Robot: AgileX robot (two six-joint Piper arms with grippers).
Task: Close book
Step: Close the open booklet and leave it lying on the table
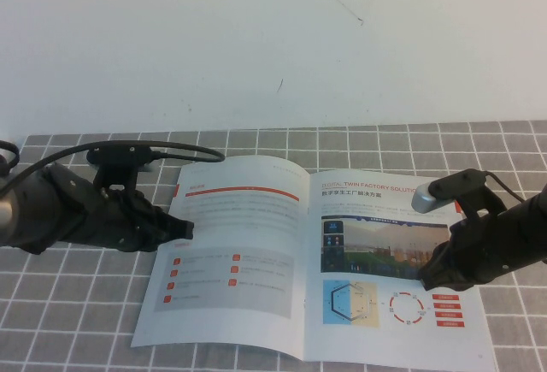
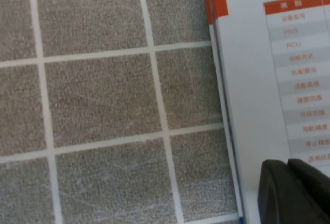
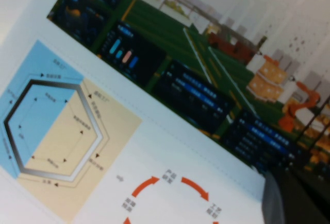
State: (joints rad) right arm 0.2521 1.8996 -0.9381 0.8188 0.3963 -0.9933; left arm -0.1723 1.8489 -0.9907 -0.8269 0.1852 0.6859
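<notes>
On the book [image 1: 256, 252], left pincer [image 1: 185, 229] rests closed, right pincer [image 1: 425, 283] mostly hidden, state unclear.

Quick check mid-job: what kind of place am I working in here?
Probably a lab test bench: checked grey cloth, bare white wall, one open book. Left gripper at its left edge, right gripper over the right page.

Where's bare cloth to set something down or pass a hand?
Free: cloth strip behind the book, up to the wall; near-left corner, robot-side of the left arm. Crowded: left gripper at the book's left edge, right gripper on its right page.
</notes>
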